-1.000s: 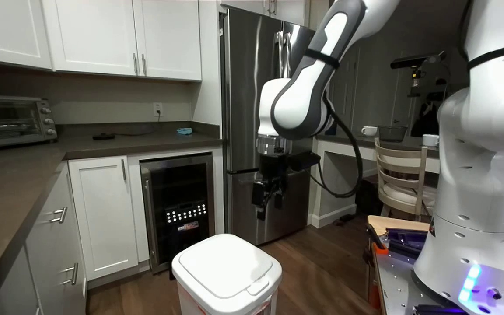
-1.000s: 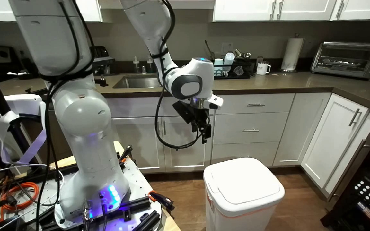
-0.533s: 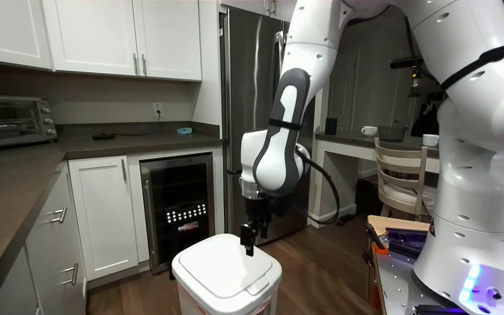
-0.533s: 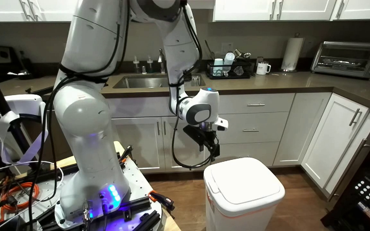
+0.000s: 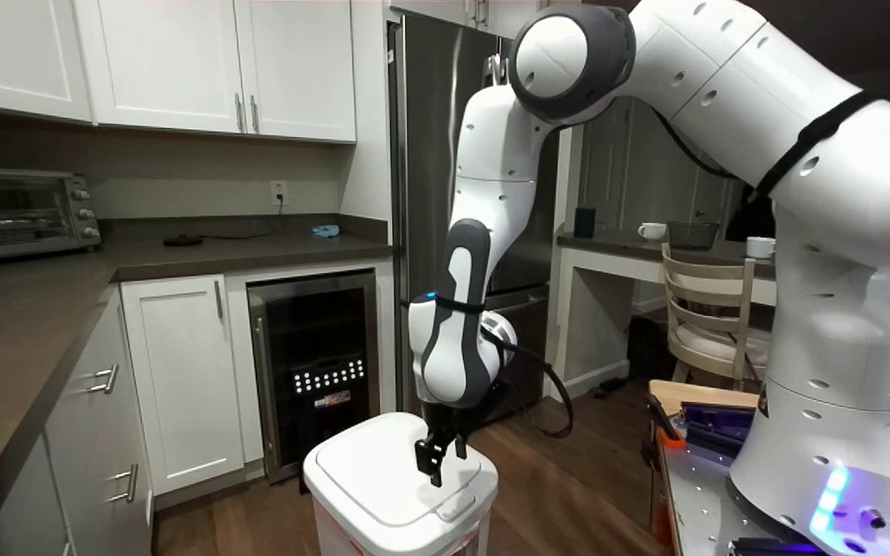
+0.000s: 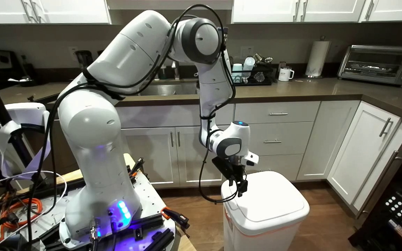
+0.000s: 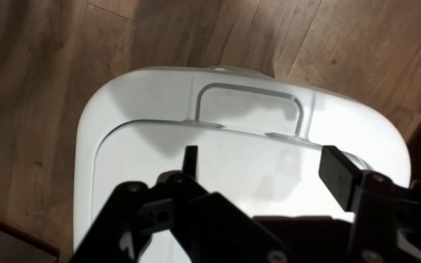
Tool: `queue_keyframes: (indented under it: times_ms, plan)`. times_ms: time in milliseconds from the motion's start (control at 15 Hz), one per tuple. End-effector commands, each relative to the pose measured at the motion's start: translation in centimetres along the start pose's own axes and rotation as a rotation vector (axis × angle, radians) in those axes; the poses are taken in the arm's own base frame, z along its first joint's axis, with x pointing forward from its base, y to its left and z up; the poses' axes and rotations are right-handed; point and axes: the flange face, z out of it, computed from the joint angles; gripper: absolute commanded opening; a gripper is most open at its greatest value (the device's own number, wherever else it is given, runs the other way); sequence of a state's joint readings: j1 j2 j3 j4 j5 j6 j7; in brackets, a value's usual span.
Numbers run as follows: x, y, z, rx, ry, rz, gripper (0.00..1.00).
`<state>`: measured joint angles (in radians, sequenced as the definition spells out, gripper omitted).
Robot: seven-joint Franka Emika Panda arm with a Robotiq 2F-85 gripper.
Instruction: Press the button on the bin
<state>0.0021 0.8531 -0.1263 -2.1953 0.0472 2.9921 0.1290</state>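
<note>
The white bin stands on the wooden floor, its flat lid closed, in both exterior views point(image 5: 364, 467) point(image 6: 274, 200) and in the wrist view point(image 7: 130, 160). Its button point(image 7: 249, 107) is a rounded tab at the lid's edge; it also shows in an exterior view point(image 5: 456, 503) on the side toward the robot base. My gripper point(image 7: 260, 164) is open and empty, pointing down above the lid, its fingers spread just inward of the button. It shows low over the lid in both exterior views point(image 5: 443, 462) point(image 6: 242, 191). Whether a fingertip touches the lid cannot be told.
A dark wine cooler point(image 5: 314, 371) and a steel fridge point(image 5: 445, 193) stand behind the bin. White drawers point(image 6: 270, 139) line the wall under the counter. The robot's table point(image 6: 152, 198) holds an orange-and-black tool point(image 6: 175, 216) near its edge.
The arm has reached out and down. The gripper has come from high in front of the fridge to just above the bin's lid near the button. The bin has not moved.
</note>
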Motion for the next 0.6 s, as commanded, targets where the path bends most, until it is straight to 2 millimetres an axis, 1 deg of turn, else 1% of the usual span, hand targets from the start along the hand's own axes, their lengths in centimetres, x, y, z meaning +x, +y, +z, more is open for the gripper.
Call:
queue_keyframes:
  times_ms: [0, 67, 133, 200, 267, 333, 400, 467, 533]
  plan:
    - [1.2, 0.6, 1.4, -0.02, -0.007, 0.086, 0.61]
    - [1.3, 0.8, 1.7, -0.024, -0.01, 0.101, 0.55]
    - [1.2, 1.0, 1.7, -0.027, -0.019, 0.124, 0.45]
    - [1.1, 1.1, 1.8, -0.029, -0.02, 0.138, 0.41]
    - [0.8, 1.3, 1.5, -0.029, -0.02, 0.153, 0.34]
    - [0.6, 1.4, 1.3, -0.027, -0.019, 0.166, 0.32]
    - [0.2, 1.5, 1.0, -0.022, -0.013, 0.177, 0.27]
    - [0.1, 1.5, 1.0, -0.018, -0.016, 0.181, 0.25]
    - [-0.3, 1.6, 1.2, -0.016, -0.018, 0.188, 0.17]
